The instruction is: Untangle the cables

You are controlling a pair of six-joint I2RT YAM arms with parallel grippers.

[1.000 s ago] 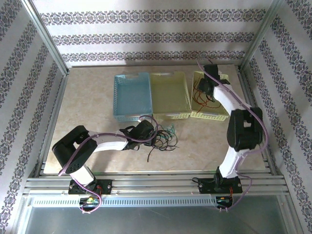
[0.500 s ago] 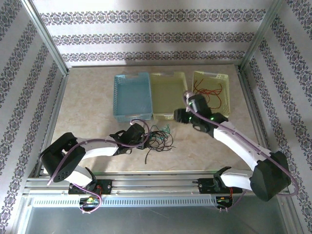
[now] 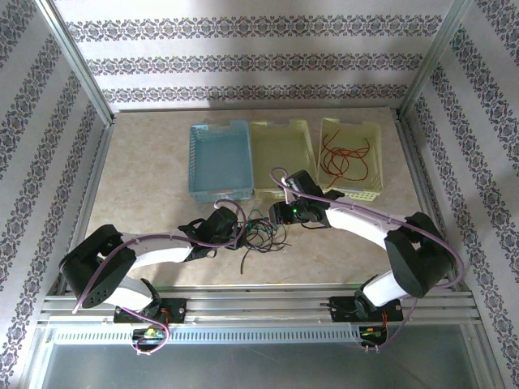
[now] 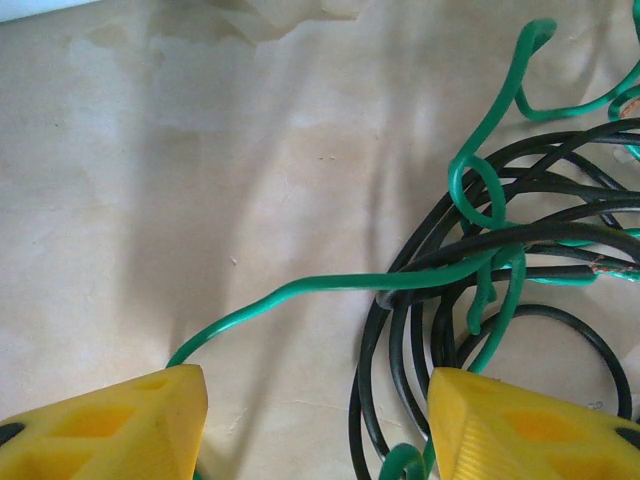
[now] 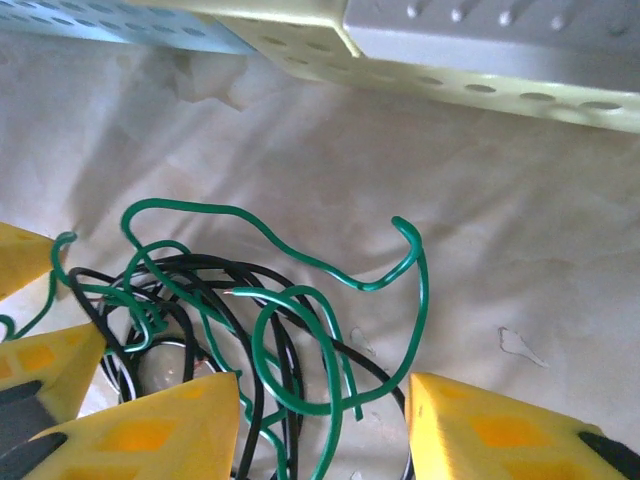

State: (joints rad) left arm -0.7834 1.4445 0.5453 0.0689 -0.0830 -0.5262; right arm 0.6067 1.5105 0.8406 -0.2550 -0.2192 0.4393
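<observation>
Down on the table [image 3: 154,178], just in front of the row of three baskets, lies a loose tangle of cables [image 3: 263,233], green and black strands looped through one another. Both arms reach into it from opposite sides.

Seen from the left wrist, the green cable [image 4: 330,285] runs in a long wavy line from beside the left finger toward a knot of small tight curls. It crosses the black cables [image 4: 400,330], which lie in several stacked, roughly round coils. One black strand ends in a short bare tip at the right edge. The left gripper [image 4: 315,390] has its yellow fingers well apart, with the coils lying on the table between them and nothing pinched.

From the right wrist, the green cable [image 5: 300,270] rises in open arcs and one hooked end, and the black cables [image 5: 250,275] curve beneath it. The right gripper [image 5: 315,400] also has its fingers spread, and a green loop hangs in the gap between them. Neither finger is pressed against it.

Farther back, the blue basket [image 3: 219,160] stands on the left and the yellow-green basket [image 3: 281,158] in the middle. The pale yellow basket [image 3: 328,162] on the right holds thin red cables [image 3: 345,154], which lie in loose curls well apart from the tangle.
</observation>
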